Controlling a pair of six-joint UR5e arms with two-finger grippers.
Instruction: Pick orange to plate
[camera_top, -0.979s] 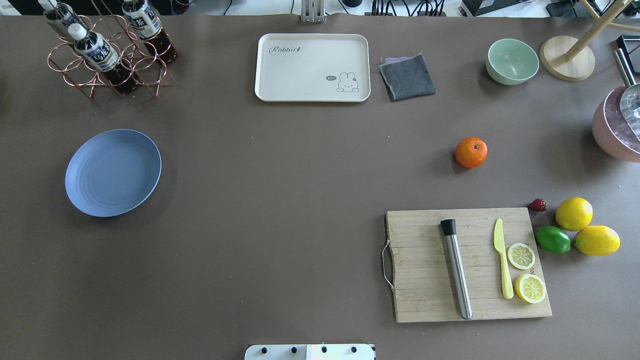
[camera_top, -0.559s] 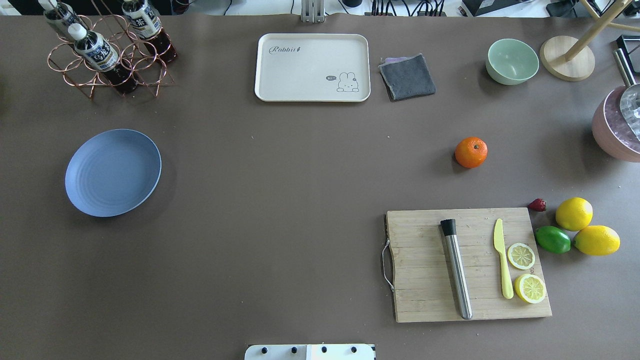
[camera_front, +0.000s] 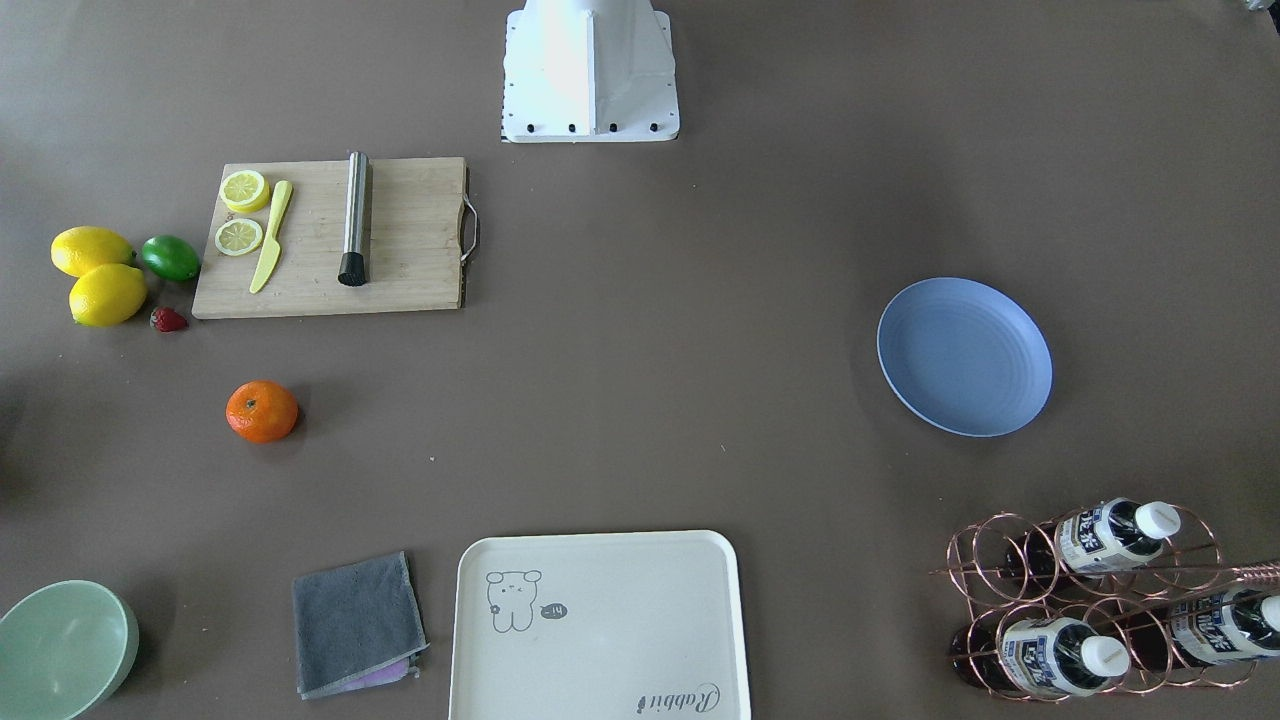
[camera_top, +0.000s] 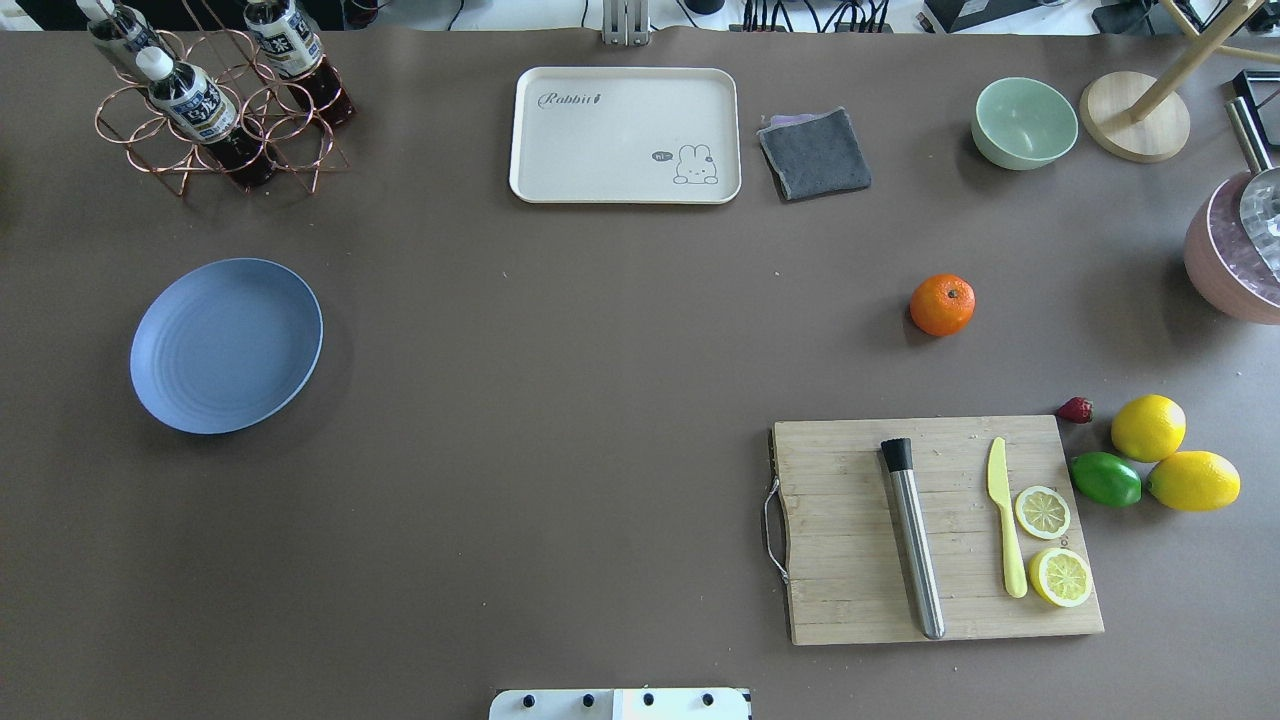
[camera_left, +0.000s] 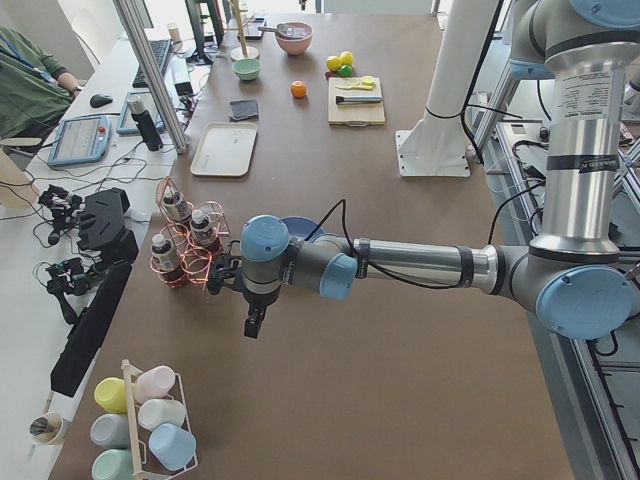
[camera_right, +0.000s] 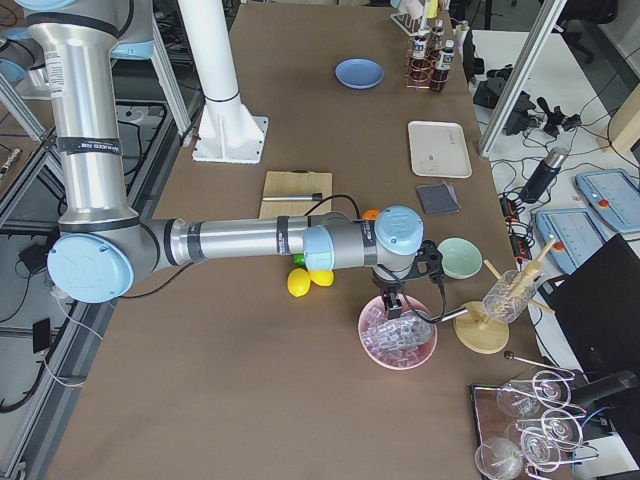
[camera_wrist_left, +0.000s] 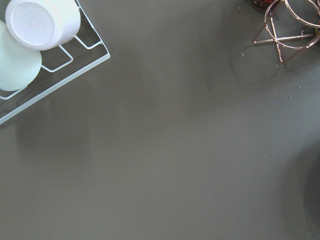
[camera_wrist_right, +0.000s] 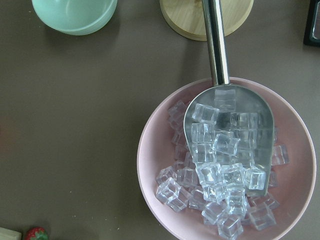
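**Both arms** reach out over the two ends of the table (camera_top: 560, 400), beyond what the overhead and front-facing views cover.

**Left gripper** (camera_left: 254, 325): it shows only in the left side view, pointing down over bare table. Whether its fingers are parted or closed cannot be told, but they hold nothing. Its wrist camera shows bare brown surface below the fingers. A corner of the white cup rack (camera_wrist_left: 75, 65) lies to one side and a foot of the copper bottle rack (camera_wrist_left: 287, 30) to the other.

**Plate** (camera_top: 226, 345): it lies near the left fingers, on their table-centre side, and the wrist partly hides it in the left side view. Its rim touches nothing, and the bottle rack stands apart from it toward the far edge.

**Right gripper** (camera_right: 389, 302): it shows only in the right side view, hanging over the pink bowl (camera_wrist_right: 150, 145). How far its fingers stand open cannot be told. Below them lie ice cubes (camera_wrist_right: 220, 145) and a metal scoop (camera_wrist_right: 214, 40).

**Orange** (camera_top: 942, 305): it sits on the table, well apart from the right fingers on their table-centre side, and far from the left fingers. It touches nothing.
- On its robot side, the nearest things are the strawberry (camera_top: 1075, 409) and the far edge of the cutting board (camera_top: 850, 540).
- Toward the far edge stand the green bowl (camera_top: 1023, 120) and the grey cloth (camera_top: 815, 152), both apart from it.

**Open room**: a broad bare strip of table runs from the orange to the plate. The cream tray (camera_top: 625, 135) bounds it on the far side and the cutting board on the robot's side.
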